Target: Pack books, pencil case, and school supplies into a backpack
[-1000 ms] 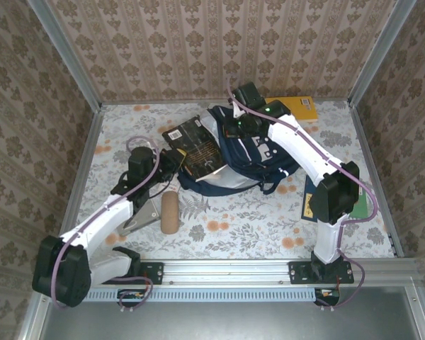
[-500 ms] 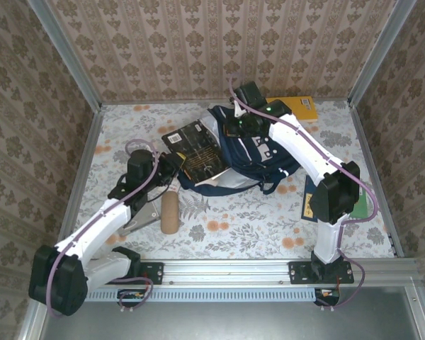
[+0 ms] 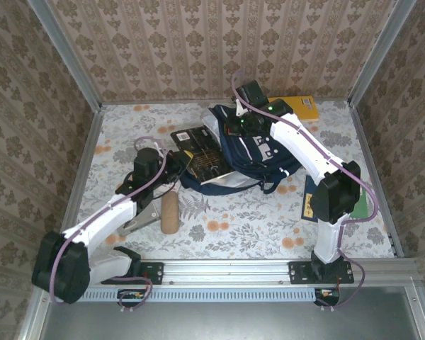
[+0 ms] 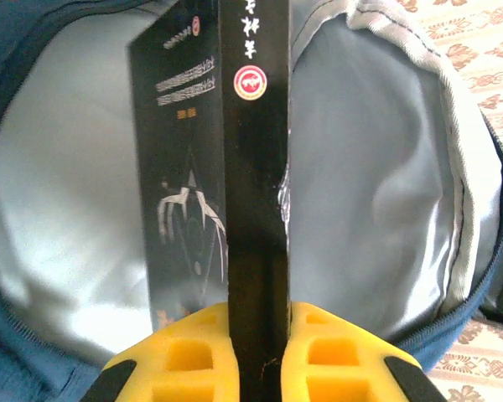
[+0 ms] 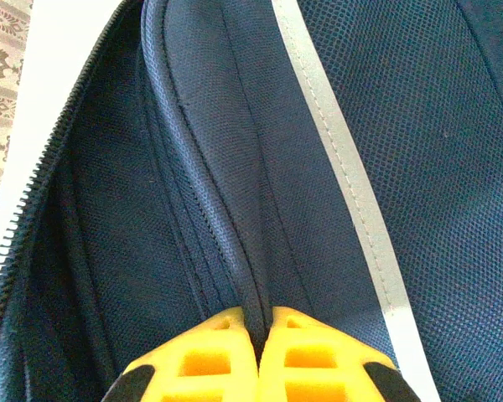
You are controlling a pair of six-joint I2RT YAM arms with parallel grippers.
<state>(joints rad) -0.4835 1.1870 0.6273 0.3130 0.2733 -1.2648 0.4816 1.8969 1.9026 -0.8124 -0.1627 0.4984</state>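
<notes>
The soft, floppy backpack [image 3: 249, 161], its rim fold pinched by the clenched right end effector [image 5: 260, 333], gapes just ahead of the left end effector [image 4: 258, 343], which clamps the stiff, likely slick black book [image 4: 256, 167] by its near edge.

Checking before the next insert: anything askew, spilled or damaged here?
Nothing stands out. Left pincer grips the black book by its spine at the backpack mouth; right pincer pinches a backpack fold. Pencil case lies loose on the table, unpacked.
</notes>
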